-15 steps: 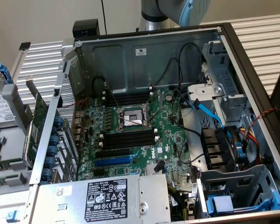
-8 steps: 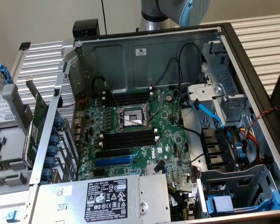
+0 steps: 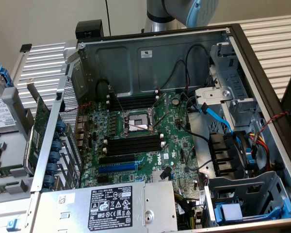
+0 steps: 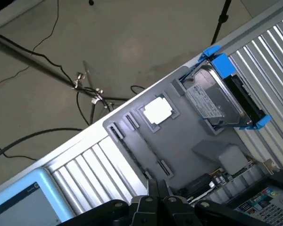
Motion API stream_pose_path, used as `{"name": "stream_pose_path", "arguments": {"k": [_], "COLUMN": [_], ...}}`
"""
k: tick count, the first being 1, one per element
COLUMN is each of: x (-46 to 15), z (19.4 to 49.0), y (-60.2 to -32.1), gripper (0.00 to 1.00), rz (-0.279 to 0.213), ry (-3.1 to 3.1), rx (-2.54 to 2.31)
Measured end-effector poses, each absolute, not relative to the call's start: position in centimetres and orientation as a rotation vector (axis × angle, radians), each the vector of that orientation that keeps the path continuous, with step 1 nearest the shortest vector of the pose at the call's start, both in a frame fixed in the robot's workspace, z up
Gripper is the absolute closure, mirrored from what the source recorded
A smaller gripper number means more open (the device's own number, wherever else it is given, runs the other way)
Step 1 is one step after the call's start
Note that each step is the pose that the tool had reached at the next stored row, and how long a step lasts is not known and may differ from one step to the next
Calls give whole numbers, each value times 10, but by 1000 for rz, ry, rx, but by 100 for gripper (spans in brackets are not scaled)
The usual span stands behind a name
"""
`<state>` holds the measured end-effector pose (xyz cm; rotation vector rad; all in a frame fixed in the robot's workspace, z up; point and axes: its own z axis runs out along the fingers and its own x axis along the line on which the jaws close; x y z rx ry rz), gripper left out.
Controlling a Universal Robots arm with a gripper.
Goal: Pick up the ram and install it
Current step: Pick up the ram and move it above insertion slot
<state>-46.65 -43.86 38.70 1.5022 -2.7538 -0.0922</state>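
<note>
**Slatted bench, open case: ram not yet lifted**

Slatted metal table [image 3: 266, 43] carries an open computer case [image 3: 136, 58], with a grey tray [image 4: 179, 141] of loose parts just beside it. Past the tray's far edge, the wrist view shows bare floor [image 4: 108, 47] crossed by cables.

The ram [image 4: 130, 152] appears to be the thin dark strip standing on edge in one of the tray's two long holders. It is too slim there to make out chips, so this is a judgement. In the same tray a pale square processor [image 4: 156, 111] sits near the strip, and a hard drive [image 4: 212, 96] in a blue caddy lies further along.

The gripper [image 4: 155, 190] hangs above the tray and apart from it, touching nothing. Its fingers [image 4: 144, 205] are pressed together with nothing between them.

In the case beside the tray, the black memory slots [image 3: 136, 144] with white end clips look empty, both the row shown here and the row on the other side of the socket.

By these signs the task has barely begun. No grasp has been made, the ram rests in the tray, and the lift, the carry and the seating in a slot are all left.
</note>
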Motion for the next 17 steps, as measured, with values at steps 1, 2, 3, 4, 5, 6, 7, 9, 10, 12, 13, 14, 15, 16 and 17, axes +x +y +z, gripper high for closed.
{"name": "stream_pose_path", "arguments": {"k": [1, 2, 3, 4, 5, 6, 7, 9, 10, 12, 13, 14, 15, 16, 17], "x": [-467, -467, -467, -467, -467, -467, -467, -467, -467, -467, -467, -467, -467, -467, -467], "z": [387, 387, 387, 387, 387, 387, 387, 387, 386, 386, 386, 386, 386, 386, 386], "y": [-439, -439, -439, -439, -439, -439, -439, -439, -439, -439, -439, -439, -439, -439, -439], "gripper": [89, 89, 89, 89, 89, 89, 89, 89, 89, 89, 89, 89, 89, 89, 89], "rz": [-91, -90, -89, -89, -88, -87, -86, -84, -83, -82, -81, -80, -79, -78, -78], "ry": [-2739, -2725, -2710, -2695, -2680, -2664, -2648, -2616, -2599, -2567, -2549, -2531, -2514, -2497, -2479], "rx": [1527, 1551, 1576, 1599, 1623, 1648, 1672, 1718, 1742, 1787, 1811, 1834, 1857, 1879, 1902]}}
